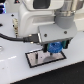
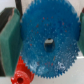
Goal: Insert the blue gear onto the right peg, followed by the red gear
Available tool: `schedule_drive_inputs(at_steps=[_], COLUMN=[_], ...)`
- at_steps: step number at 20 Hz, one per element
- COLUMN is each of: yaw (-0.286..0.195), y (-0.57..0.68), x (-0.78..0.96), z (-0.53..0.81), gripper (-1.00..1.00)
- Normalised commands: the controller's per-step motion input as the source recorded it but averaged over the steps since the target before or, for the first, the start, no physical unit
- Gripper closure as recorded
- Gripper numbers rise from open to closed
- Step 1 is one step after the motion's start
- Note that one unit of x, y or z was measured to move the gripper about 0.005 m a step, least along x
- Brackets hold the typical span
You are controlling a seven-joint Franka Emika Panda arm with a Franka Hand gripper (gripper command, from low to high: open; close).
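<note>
Blue gear [image 2: 47, 42], toothed disc, central hole, clamped between green fingers [image 2: 9, 42], red gear [image 2: 21, 75] beside

In the wrist view the blue gear [image 2: 49, 42] covers most of the red gear [image 2: 21, 73], whose remainder the frame's lower edge cuts off, while in the exterior view the pegs on the plate [image 1: 35, 60] are too blurred to make out.

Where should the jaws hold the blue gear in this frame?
On its toothed rim, at two opposite edges, coming from above its flat face. The blue gear is a thin disc, and the green pads already flank it there, leaving its centre hole clear.
</note>
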Motion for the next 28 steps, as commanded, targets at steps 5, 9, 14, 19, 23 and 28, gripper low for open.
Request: schedule_drive_inputs(at_steps=[5, 9, 14, 19, 23, 28], yaw=[0.000, 0.000, 0.000, 0.000, 0.000, 0.000], y=[-0.08, -0.02, -0.05, -0.09, -0.01, 0.01], x=[0.05, 0.08, 0.09, 0.11, 0.09, 0.10], z=[-0.22, -0.21, -0.14, 0.20, -0.26, -0.22], gripper=[1.00, 1.00, 1.00, 1.00, 1.00, 1.00])
